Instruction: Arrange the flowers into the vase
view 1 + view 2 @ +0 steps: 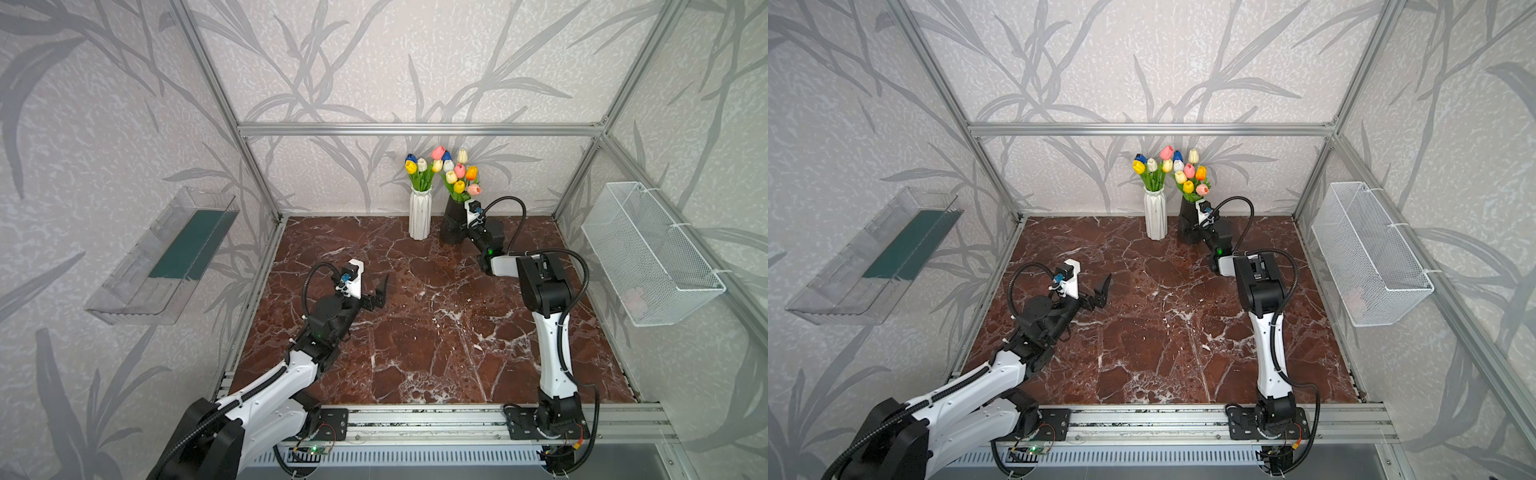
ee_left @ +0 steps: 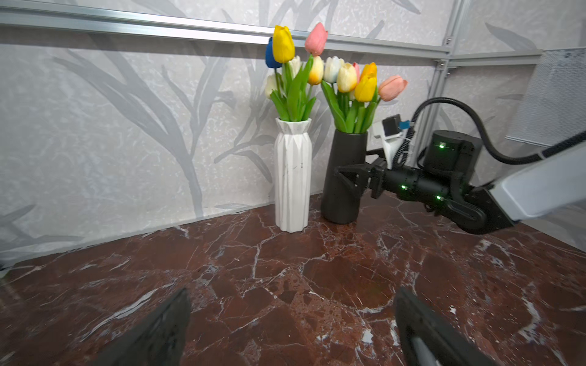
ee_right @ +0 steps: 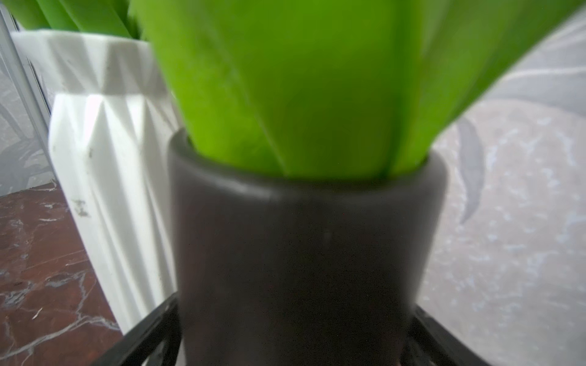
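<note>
In both top views your flowers [image 1: 457, 174] [image 1: 1190, 174] stand at upper middle against the back wall. The smaller bunch is in the white vase [image 1: 419, 216] and the larger in the black vase [image 1: 451, 222] just right of it. The left end effector [image 1: 380, 295] hovers at centre left over the worktop [image 1: 415, 353], jaws apart and holding nothing. The right end effector [image 1: 457, 232] reaches to the black vase, where dark fingers merge with the dark vase. At the right edge, a wire basket [image 1: 652, 253] holds something pale pink, too faint to identify.

In the left wrist view, the left end effector [image 2: 293, 294] is cut off by the lower edge, with bare worktop between its fingers. Both vases stand at centre. One finger [image 2: 348, 177] of the right end effector crosses the front of the black vase [image 2: 348, 149]; the other is hidden behind it.

The right wrist view is blurred. The black vase [image 3: 295, 253] fills the centre, green leaves [image 3: 285, 95] run off the top edge, and the flower heads are cut off. The fingers [image 3: 149, 336] flank the vase at the lower corners. You cannot tell whether they press it or stand just clear.
</note>
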Controlling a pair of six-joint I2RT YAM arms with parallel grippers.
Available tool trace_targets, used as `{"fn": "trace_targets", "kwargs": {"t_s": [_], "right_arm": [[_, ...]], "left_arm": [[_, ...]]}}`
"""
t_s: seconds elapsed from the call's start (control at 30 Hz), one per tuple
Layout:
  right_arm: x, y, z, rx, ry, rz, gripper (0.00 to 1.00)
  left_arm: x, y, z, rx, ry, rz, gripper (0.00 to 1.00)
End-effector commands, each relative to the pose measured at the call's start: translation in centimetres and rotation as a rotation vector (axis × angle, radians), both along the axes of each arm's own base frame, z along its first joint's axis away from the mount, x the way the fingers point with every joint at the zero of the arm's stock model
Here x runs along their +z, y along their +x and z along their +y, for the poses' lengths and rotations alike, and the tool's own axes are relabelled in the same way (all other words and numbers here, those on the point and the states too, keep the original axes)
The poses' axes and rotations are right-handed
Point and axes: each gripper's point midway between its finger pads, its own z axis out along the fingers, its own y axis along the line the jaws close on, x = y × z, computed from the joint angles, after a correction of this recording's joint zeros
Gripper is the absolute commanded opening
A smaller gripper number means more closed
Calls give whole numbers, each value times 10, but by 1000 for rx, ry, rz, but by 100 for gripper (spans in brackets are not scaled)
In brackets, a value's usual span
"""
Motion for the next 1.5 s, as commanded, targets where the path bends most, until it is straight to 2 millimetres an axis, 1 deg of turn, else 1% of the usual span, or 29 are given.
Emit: {"fn": "trace_targets", "kwargs": {"t_s": [0.0, 0.1, 0.13, 0.2, 0.27, 0.33, 0.37, 0.4, 0.43, 0.5, 0.53, 0.6, 0.7, 0.73, 0.77, 0.83, 0.87, 0.9, 0.93, 0.97, 1.0, 1.07, 1.13, 1.17, 1.2, 1.23, 1.3, 1.37, 1.47], "right_arm": [[50, -19, -12, -36, 29, -95, 99], [53, -40, -27, -95, 53, -52, 99], [55, -52, -32, -108, 61, -38, 99], [61, -77, -36, -137, 63, -39, 99], [71, -104, -42, -220, 54, -42, 99], [72, -136, -45, -279, 28, -12, 99], [73, -149, -50, -329, 14, 8, 99], [67, -162, -60, -407, -12, 57, 99], [61, -172, -66, -461, -48, 104, 99], [45, -195, -72, -498, -189, 176, 99], [40, -204, -76, -519, -238, 181, 99], [29, -225, -94, -592, -254, 202, 99], [4, -247, -107, -606, -314, 260, 99], [-3, -250, -112, -622, -327, 265, 99], [-11, -250, -113, -612, -337, 261, 99], [-23, -248, -110, -561, -334, 229, 99], [-21, -246, -109, -555, -331, 185, 99], [-19, -247, -105, -535, -337, 140, 99], [-19, -248, -105, -528, -335, 110, 99], [-23, -248, -110, -555, -321, 121, 99], [-31, -246, -110, -525, -304, 134, 99], [-31, -249, -123, -553, -240, 134, 99], [-39, -249, -129, -522, -188, 169, 99], [-49, -246, -132, -508, -176, 200, 99], [-47, -240, -135, -522, -174, 186, 99], [-49, -239, -137, -543, -171, 215, 99], [-55, -227, -148, -575, -159, 312, 99], [-55, -230, -149, -570, -149, 290, 99], [-54, -228, -141, -533, -164, 283, 99]], "left_arm": [[17, 10, 51, 291, -79, -29, 99], [10, 13, 87, 488, -50, 17, 99], [6, 12, 102, 569, -31, 45, 99], [-4, 10, 129, 690, 4, 93, 99], [-22, 9, 151, 746, 36, 128, 100], [-40, 8, 170, 791, 51, 157, 99], [-47, 7, 180, 822, 55, 167, 100], [-55, 6, 187, 840, 66, 176, 99], [-61, 7, 192, 850, 78, 181, 99], [-75, 12, 200, 851, 101, 186, 100], [-80, 14, 202, 851, 106, 189, 99], [-93, 19, 207, 847, 91, 197, 99], [-106, 29, 205, 790, 42, 164, 99], [-109, 32, 201, 763, 45, 147, 99], [-116, 34, 199, 745, 50, 147, 99], [-125, 36, 191, 686, 55, 139, 99], [-127, 38, 186, 663, 69, 124, 100], [-130, 38, 185, 654, 72, 148, 100], [-131, 38, 184, 646, 67, 163, 100], [-130, 40, 183, 637, 69, 168, 100], [-130, 44, 179, 611, 79, 166, 100], [-133, 54, 170, 556, 114, 187, 100], [-141, 63, 171, 553, 127, 277, 100], [-143, 70, 174, 550, 124, 313, 100], [-146, 72, 180, 537, 77, 336, 99], [-147, 71, 182, 540, 65, 346, 99], [-145, 71, 183, 542, 71, 328, 99], [-146, 71, 183, 543, 70, 335, 99], [-146, 71, 183, 542, 70, 334, 99]]}}
